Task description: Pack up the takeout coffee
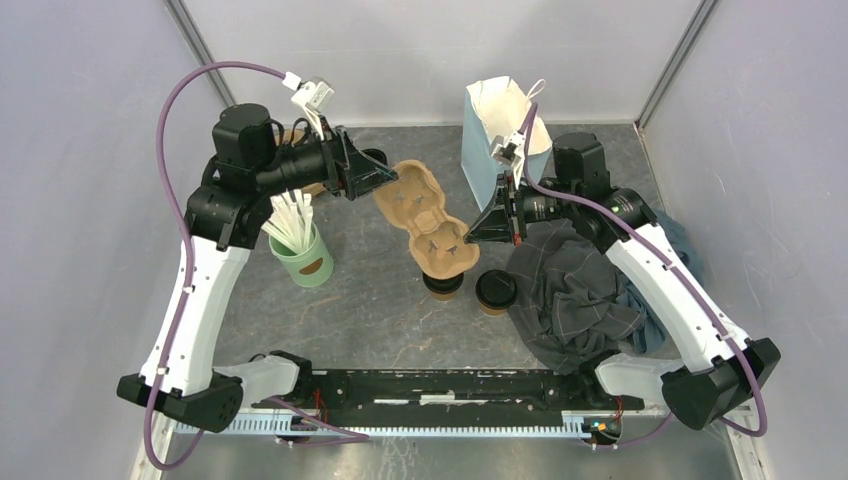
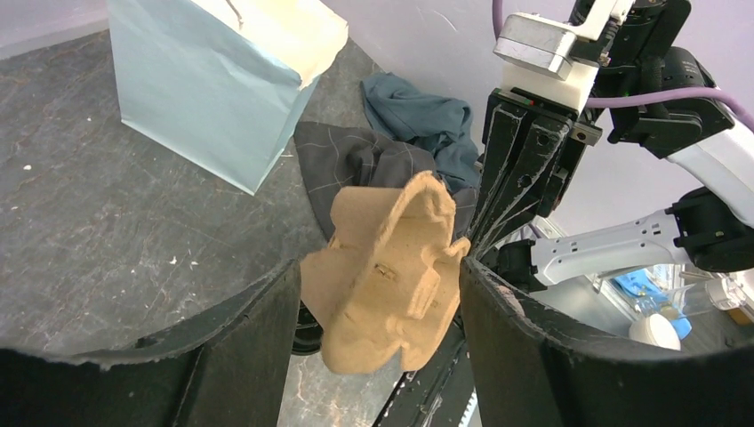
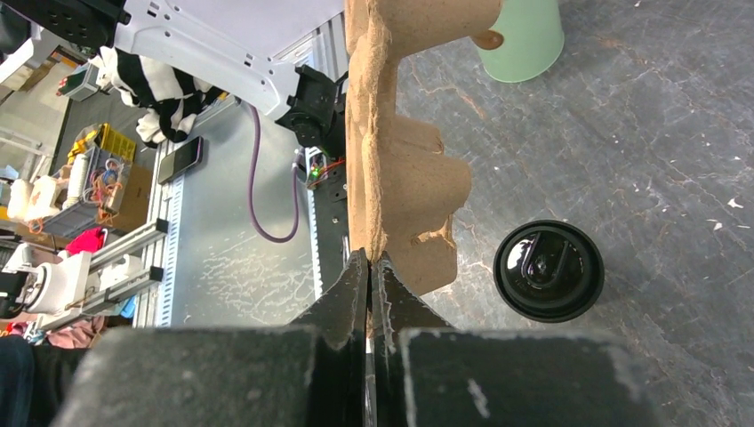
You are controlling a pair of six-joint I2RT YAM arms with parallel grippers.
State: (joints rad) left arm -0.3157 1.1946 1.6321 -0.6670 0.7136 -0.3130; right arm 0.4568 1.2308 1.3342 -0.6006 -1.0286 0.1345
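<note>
**Carrier held aloft.** Your right gripper [image 3: 369,267] is pinched tight on the thin rim of the cardboard cup carrier [image 1: 425,212], holding it in the air. Your left gripper [image 2: 378,265] stands wide, one finger on either side of the carrier's far end; you cannot tell whether they touch it. One coffee cup [image 1: 443,284] stands partly under the carrier's near end. The second coffee cup [image 1: 495,291] stands just right of that end.

arms [image 1: 205,300]: white links, black joints | cables [image 1: 240,65]: purple (looping overhead)
</note>
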